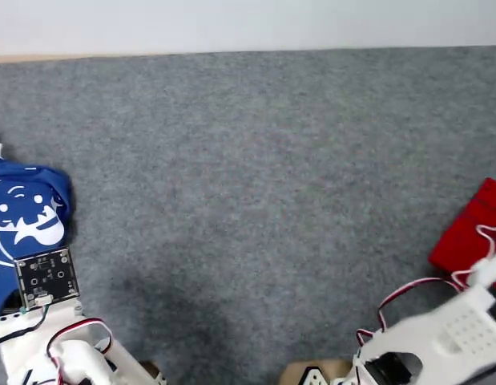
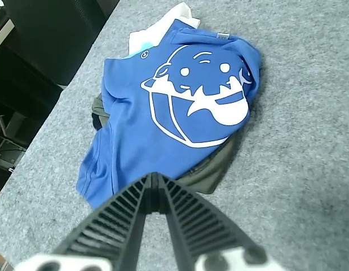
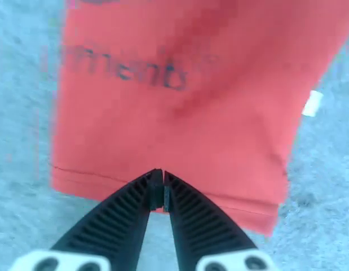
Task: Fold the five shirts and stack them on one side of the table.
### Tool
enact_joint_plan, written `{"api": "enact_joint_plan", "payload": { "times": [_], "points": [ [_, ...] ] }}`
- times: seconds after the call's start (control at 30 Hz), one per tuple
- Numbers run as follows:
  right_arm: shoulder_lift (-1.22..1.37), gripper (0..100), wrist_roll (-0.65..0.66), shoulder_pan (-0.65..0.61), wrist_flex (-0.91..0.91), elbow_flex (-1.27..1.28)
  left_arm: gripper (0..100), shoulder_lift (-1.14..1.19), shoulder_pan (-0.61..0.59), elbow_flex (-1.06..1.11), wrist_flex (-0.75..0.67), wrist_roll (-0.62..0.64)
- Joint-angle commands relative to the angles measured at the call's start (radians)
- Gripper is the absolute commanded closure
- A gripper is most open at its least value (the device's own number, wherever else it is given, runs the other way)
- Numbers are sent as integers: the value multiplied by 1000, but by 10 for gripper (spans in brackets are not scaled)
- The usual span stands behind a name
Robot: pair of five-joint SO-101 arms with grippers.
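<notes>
A blue shirt (image 1: 27,212) with a white print lies crumpled at the table's left edge, on top of a loose heap. In the left wrist view the blue shirt (image 2: 174,107) covers an olive shirt (image 2: 211,172) and a white one (image 2: 163,28) under it. My left gripper (image 2: 156,183) is shut and empty, hanging above the near edge of the heap. A red shirt (image 1: 472,233) lies at the right edge of the table. My right gripper (image 3: 158,189) is shut with nothing in it, just over the hem of the red shirt (image 3: 180,96).
The grey felt table top (image 1: 264,176) stretches wide between the two shirts. The left arm's base and circuit board (image 1: 46,277) sit at the front left, the right arm's white body (image 1: 440,337) at the front right. Dark furniture (image 2: 44,39) stands beyond the table's left edge.
</notes>
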Motion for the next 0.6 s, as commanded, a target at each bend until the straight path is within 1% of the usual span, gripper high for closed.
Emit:
{"api": "enact_joint_plan", "payload": {
  "times": [0.0,0.13,0.23,0.43,0.57],
  "points": [
    [61,985,49,82,-31,-8,995,-3,-2,-4,-21,-6],
    [160,985,94,159,-119,-9,995,-3,-2,-4,-21,-6],
    [162,985,106,165,-117,-11,995,-3,-2,-4,-21,-6],
    [-18,985,106,124,-74,-11,995,-3,-2,-5,-21,-6],
    [-117,985,104,84,-130,-6,995,-3,-2,-8,-21,-6]
  ]
}}
